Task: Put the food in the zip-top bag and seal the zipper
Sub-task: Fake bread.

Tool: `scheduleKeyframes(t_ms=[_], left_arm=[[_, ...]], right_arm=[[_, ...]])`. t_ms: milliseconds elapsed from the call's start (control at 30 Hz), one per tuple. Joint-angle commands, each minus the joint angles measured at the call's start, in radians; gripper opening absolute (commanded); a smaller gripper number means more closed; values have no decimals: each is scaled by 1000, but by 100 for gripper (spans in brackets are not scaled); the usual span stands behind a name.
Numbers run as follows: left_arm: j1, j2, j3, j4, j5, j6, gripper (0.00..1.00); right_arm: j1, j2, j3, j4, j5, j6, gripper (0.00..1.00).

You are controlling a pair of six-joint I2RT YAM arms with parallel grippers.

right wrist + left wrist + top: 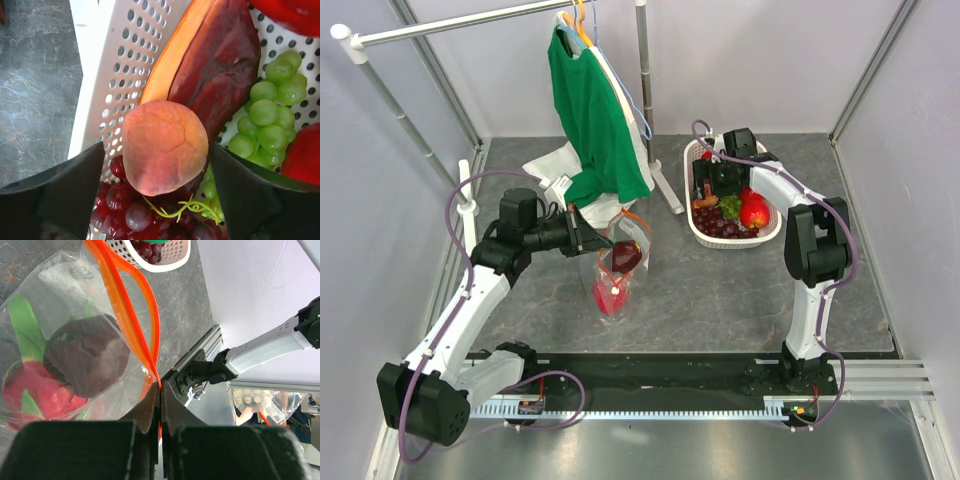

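- Left gripper pinched the zipper, zip-top bag hanging left of the basket, dragon fruit inside.
- Right gripper gaped around a peach in the basket; sealing undone.

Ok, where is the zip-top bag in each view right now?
Top external: zip-top bag at centre, hanging from the left pincer.
Left wrist: fills the left half, orange zipper pinched at the pincer tips.
Right wrist: not in it.
Shared landmark: the white basket, in all three.

Grey marbled table, white basket, white cloth
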Motion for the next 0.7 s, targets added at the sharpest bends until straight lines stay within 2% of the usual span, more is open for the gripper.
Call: scheduleKeyframes(t_ms=[0, 133, 167, 400, 500, 533, 667], left_arm=[[4, 0, -4, 28, 18, 17, 2], [4, -1, 7, 23, 16, 22, 2], [4, 1, 7, 23, 18, 19, 2], [4, -8, 22, 20, 10, 6, 2], [4, -14, 37, 6, 1, 8, 2], [4, -14, 39, 2, -1, 6, 2], [4, -14, 56, -34, 13, -4, 2]], right_arm=[[-1, 17, 46, 36, -14, 14, 85], [-7, -64, 11, 33, -5, -12, 68], [-7, -89, -9, 32, -3, -22, 60], [-16, -319, -43, -36, -63, -82, 53], [-16, -419, -61, -74, -208, -75, 52], [-13, -472, -93, -79, -303, -74, 52], [20, -597, -188, -79, -450, -63, 53]])
